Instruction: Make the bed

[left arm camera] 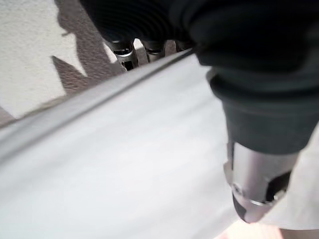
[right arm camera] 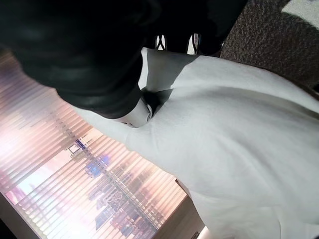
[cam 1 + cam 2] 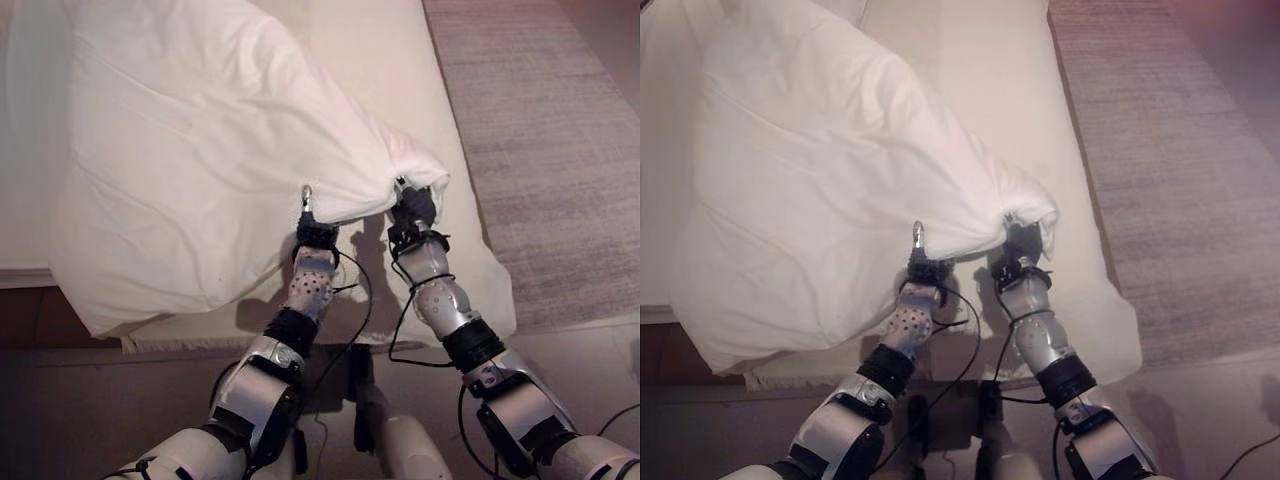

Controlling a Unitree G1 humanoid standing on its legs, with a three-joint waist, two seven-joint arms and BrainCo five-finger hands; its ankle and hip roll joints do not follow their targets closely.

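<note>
— While both hands are raised, where does the duvet sit?
— Above the bed, hanging from its near corner: the left hand is open at the near edge, thumb on top, and the right hand clutches the bunched corner just beside it.
— And beyond them?
— A grey rug lies right of the right hand.

A big white duvet hangs lifted above the bed, held at its near corner by the right hand. The left hand is open at the duvet's edge near the middle, one finger sticking up. The right hand clutches the bunched corner. A grey rug lies beside the bed.
</note>
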